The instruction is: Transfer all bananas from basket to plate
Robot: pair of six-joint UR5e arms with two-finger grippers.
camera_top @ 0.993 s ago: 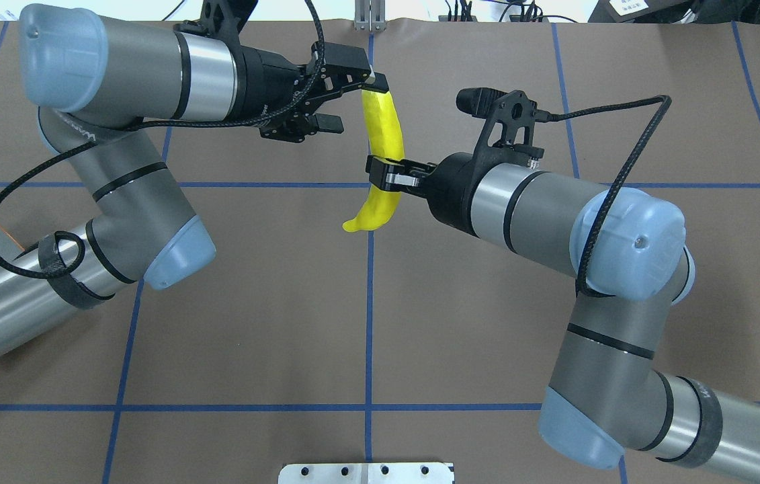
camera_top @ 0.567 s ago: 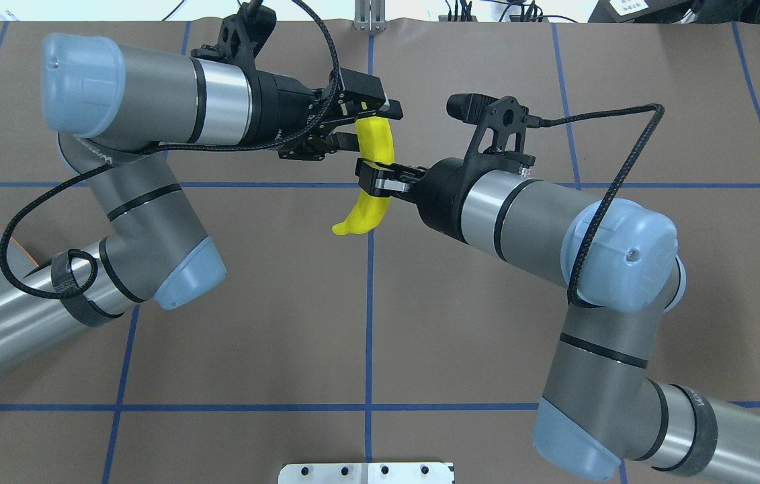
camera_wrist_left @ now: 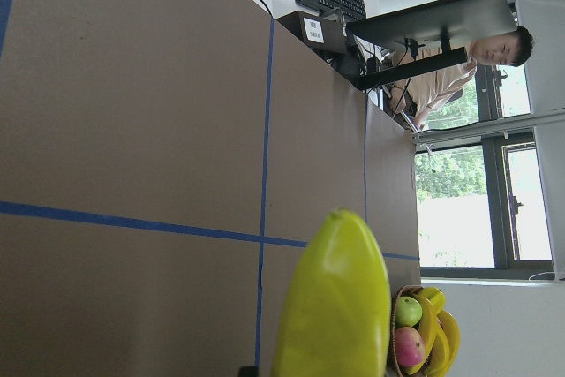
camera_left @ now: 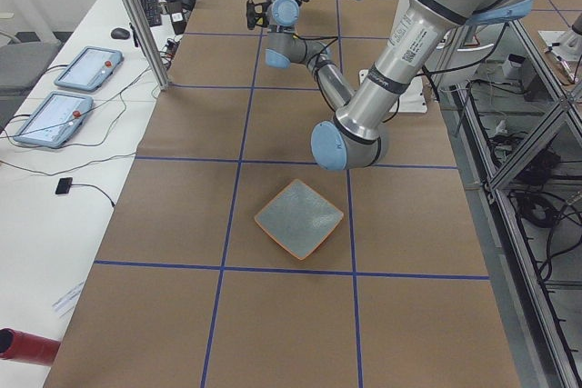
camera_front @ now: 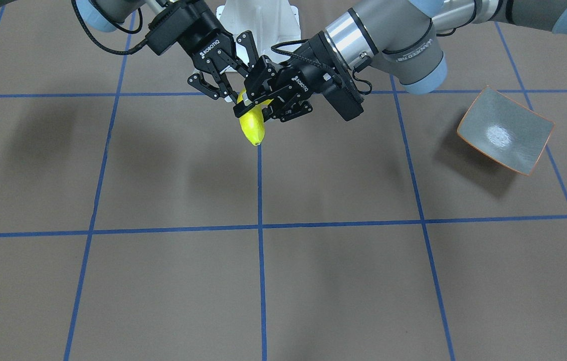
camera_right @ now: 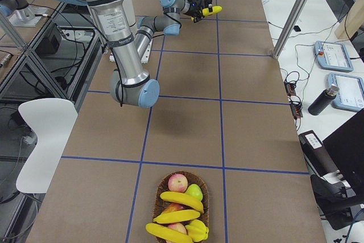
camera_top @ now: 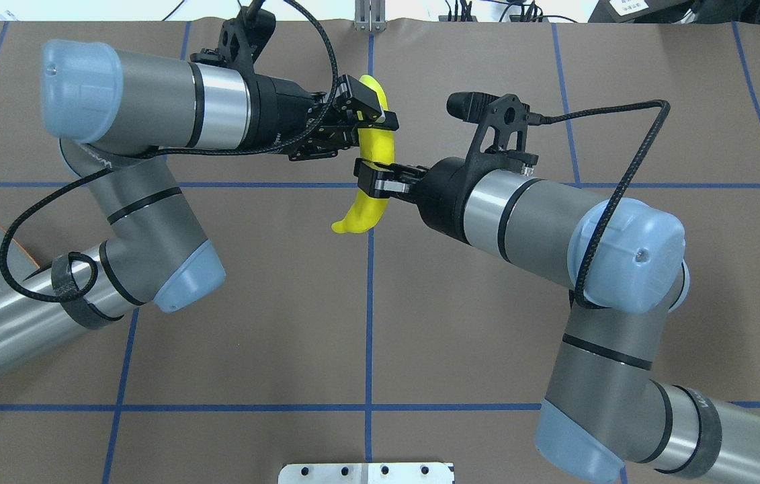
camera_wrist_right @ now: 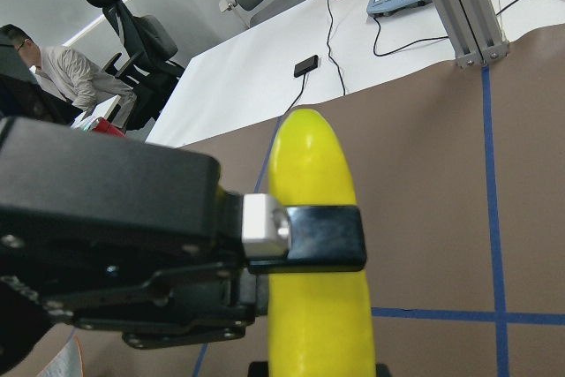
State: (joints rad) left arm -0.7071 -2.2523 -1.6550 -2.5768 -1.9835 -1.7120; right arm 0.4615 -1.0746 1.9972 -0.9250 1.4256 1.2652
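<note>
One yellow banana hangs in the air over the middle of the table. My right gripper is shut on its middle. My left gripper is closing on its upper part; in the right wrist view a left finger wraps across the banana. The facing view shows the banana's tip poking out below both hands. Three more bananas lie in the wicker basket at the table's right end. The grey-green plate with its orange rim sits at the left end, apart from both arms.
The basket also holds apples and a green fruit. A white mount sits at the table's near edge. Side benches with tablets run along the far side, and a person sits beyond the table.
My left gripper moved in from the banana's far tip onto its upper part and is closing on it. The right gripper kept hold and shifted slightly left with the banana.
</note>
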